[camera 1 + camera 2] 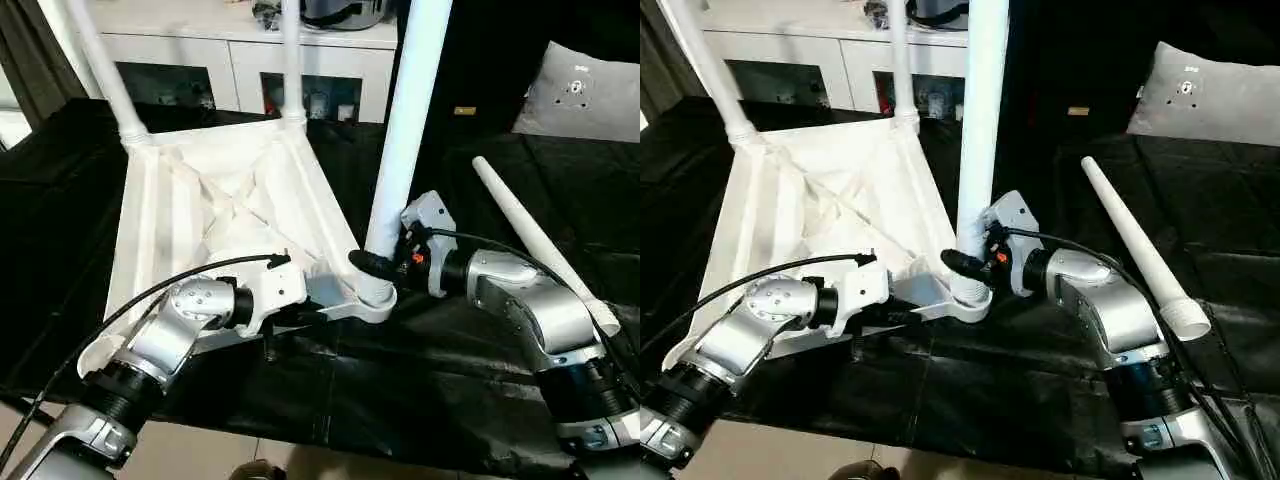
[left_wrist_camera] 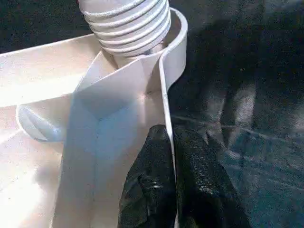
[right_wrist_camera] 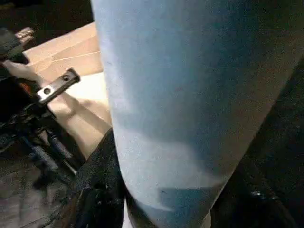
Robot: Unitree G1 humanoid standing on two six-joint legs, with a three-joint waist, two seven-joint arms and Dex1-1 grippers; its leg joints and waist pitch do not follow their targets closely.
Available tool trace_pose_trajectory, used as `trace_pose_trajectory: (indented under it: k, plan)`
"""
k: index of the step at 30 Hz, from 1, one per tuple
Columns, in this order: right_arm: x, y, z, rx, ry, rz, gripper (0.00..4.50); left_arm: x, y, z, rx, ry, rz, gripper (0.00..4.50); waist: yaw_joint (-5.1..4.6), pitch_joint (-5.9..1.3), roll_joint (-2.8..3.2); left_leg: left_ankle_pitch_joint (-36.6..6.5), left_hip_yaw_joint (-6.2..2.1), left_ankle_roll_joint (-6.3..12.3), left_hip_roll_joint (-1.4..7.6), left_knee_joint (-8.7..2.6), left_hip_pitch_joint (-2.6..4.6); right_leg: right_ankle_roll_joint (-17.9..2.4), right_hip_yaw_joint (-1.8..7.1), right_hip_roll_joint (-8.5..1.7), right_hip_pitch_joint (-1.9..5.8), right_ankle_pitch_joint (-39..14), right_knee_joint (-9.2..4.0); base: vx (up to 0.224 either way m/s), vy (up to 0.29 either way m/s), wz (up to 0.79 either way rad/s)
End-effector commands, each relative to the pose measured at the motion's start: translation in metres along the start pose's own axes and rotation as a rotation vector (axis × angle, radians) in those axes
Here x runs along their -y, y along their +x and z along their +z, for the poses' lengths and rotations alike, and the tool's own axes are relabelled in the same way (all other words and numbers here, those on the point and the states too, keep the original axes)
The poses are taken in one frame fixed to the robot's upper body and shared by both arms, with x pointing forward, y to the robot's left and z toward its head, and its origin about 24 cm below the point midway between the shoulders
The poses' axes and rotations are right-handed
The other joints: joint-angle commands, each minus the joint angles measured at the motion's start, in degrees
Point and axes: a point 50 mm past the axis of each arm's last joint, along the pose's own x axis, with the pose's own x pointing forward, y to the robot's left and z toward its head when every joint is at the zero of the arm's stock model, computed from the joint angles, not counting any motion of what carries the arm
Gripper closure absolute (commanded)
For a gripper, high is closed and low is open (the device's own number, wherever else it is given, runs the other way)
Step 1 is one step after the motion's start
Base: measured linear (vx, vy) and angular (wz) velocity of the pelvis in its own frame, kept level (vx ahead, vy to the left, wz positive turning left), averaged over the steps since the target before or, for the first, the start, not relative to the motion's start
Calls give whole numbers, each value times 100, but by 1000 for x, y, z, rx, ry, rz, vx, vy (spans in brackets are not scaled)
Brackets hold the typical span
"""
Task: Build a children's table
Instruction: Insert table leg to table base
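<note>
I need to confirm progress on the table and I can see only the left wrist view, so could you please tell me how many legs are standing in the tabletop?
Observer: Three legs stand in corner sockets; the nearest leg leans a little.
Operator: Thank you. Is anything holding that leg?
Observer: Yes, the right gripper is closed around its base, just above the socket.
Operator: And where is the fourth leg?
Observer: The loose leg lies on the black cloth, to the robot's right of the tabletop.
</note>
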Motion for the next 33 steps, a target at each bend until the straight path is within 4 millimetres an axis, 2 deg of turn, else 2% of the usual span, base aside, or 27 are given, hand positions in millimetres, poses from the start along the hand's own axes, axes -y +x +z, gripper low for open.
trace_pose_trajectory:
  k: [1,2,3,4,5,6,7,8,9,10,11,12,13,14,17,19,21,22,26,29,30,31,32,33]
  plan:
    - [-6,0,-15,-65,47,42,262,6,4,-2,-35,30,-81,450,15,-305,26,-1444,-157,-85,469,-462,221,-1366,215,-518,81,-320,-467,0,0,0]
    - [-7,-1,-14,-64,49,47,262,5,4,-2,-35,33,-87,450,18,-301,4,-1517,-154,-133,474,-475,224,-1337,220,-508,86,-349,-481,0,0,0]
    - [-7,-4,-14,-63,55,51,262,5,5,-1,-31,36,-96,450,31,-301,51,-1538,-163,-159,471,-476,227,-1323,224,-509,81,-350,-475,0,0,0]
    - [-7,-6,-14,-63,56,50,262,5,5,0,-29,37,-100,450,40,-304,22,-1600,-163,-203,475,-488,221,-1293,226,-511,91,-283,-475,0,0,0]
    - [-7,-6,-15,-64,58,48,262,5,6,0,-28,37,-104,450,52,-310,96,-1620,-176,-237,471,-484,221,-1296,224,-519,87,-272,-460,0,0,0]
    - [-7,-7,-15,-65,59,43,262,5,6,0,-27,38,-107,450,42,-303,46,-1670,-168,-263,471,-490,222,-1298,223,-515,88,-289,-478,0,0,0]
    - [-7,-8,-16,-66,60,41,262,5,6,0,-26,38,-109,450,45,-305,45,-1671,-169,-268,470,-489,223,-1303,224,-517,90,-296,-476,0,0,0]
    - [-7,-9,-16,-66,60,35,262,5,6,0,-26,38,-113,450,57,-308,104,-1677,-173,-295,467,-485,223,-1302,226,-524,86,-312,-473,0,0,0]
    - [-7,-10,-16,-65,61,33,262,5,6,0,-25,38,-116,450,49,-303,81,-1707,-166,-300,469,-490,227,-1295,227,-515,81,-329,-489,0,0,0]
    - [-8,-11,-16,-63,63,33,262,5,6,0,-25,38,-120,450,58,-311,95,-1685,-174,-311,471,-487,227,-1296,228,-516,91,-273,-475,0,0,0]
    - [-9,-13,-16,-61,66,32,262,6,6,-1,-24,41,-131,450,60,-311,135,-1696,-177,-326,471,-488,229,-1297,227,-518,87,-247,-474,0,0,0]
    - [-9,-14,-16,-61,67,32,262,6,6,-1,-23,42,-135,450,65,-317,99,-1658,-174,-313,474,-488,226,-1292,224,-510,100,-151,-473,0,0,0]
    - [-9,-14,-18,-63,69,29,262,6,6,0,-17,45,-149,450,70,-323,90,-1577,-169,-277,469,-480,219,-1307,221,-508,105,-23,-462,0,0,0]
    - [-9,-14,-18,-65,71,28,262,7,6,1,-12,45,-156,450,76,-327,125,-1546,-171,-267,463,-473,213,-1319,221,-512,105,26,-454,0,0,0]
    - [-9,-9,-23,-75,78,23,262,10,6,4,9,51,-199,450,86,-322,136,-1508,-156,-213,466,-464,215,-1350,223,-520,94,-64,-473,0,0,0]
    - [-9,-6,-24,-79,79,21,262,12,6,5,14,54,-217,450,85,-320,148,-1568,-161,-243,467,-476,211,-1360,218,-520,85,-216,-471,0,0,0]
    - [-9,-4,-24,-80,80,23,262,12,6,5,15,55,-223,450,77,-311,155,-1698,-167,-289,476,-491,220,-1351,220,-520,79,-352,-478,0,0,0]
    - [-10,-2,-25,-82,85,28,262,12,5,5,14,58,-228,450,76,-314,137,-1701,-165,-298,478,-497,227,-1341,220,-515,75,-335,-475,0,0,0]
    - [-10,-2,-27,-90,92,35,262,12,4,4,9,61,-223,450,84,-324,135,-1539,-161,-258,475,-490,212,-1321,219,-516,92,-127,-464,0,0,0]
    - [-9,-4,-32,-87,117,31,262,9,4,3,9,70,-177,450,84,-315,167,-1632,-164,-269,476,-492,216,-1316,223,-528,83,-224,-482,0,0,0]
    - [-9,-4,-32,-85,124,30,262,8,4,2,11,70,-169,450,81,-316,156,-1665,-163,-284,480,-497,225,-1315,221,-522,82,-249,-484,0,0,0]
    - [-9,-5,-35,-77,143,28,262,7,4,2,20,62,-152,450,85,-315,195,-1712,-167,-309,478,-496,226,-1327,222,-528,75,-282,-480,0,0,0]
    - [-9,-5,-35,-77,143,28,262,7,4,2,20,62,-152,450,85,-315,195,-1712,-167,-309,478,-496,226,-1327,222,-528,75,-282,-480,0,0,0]
    - [-9,-5,-37,-70,157,26,262,7,4,2,27,53,-140,450,79,-312,167,-1772,-166,-324,479,-505,225,-1320,221,-520,76,-331,-489,0,0,0]
